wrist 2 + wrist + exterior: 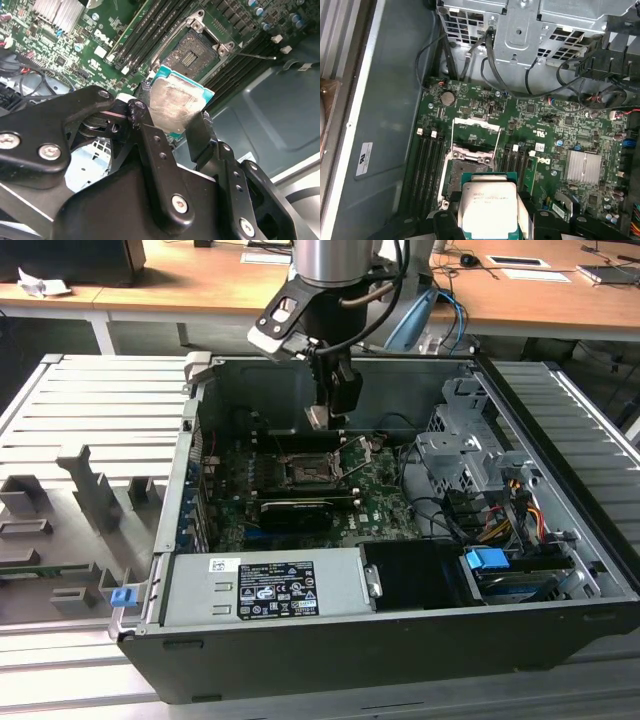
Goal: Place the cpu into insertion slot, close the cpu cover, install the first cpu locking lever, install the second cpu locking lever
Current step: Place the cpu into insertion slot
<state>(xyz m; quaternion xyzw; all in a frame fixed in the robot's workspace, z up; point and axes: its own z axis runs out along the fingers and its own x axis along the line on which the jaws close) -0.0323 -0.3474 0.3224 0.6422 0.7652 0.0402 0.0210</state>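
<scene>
The cpu [177,105] is pinched by its edges between the two black fingers [200,132] of the gripper [328,412], which is closed snugly on it, with the metal top seen in both wrist views. It's held up in the air over the insertion slot [192,52], clear of it, and the slot's dark centre is left exposed. Around that, the green motherboard [385,495] is laid flat inside the opened computer case [560,635].

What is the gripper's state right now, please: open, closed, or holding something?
Gripper: closed on the flat square silvery-topped chip, not yet in the square black socket.
</scene>
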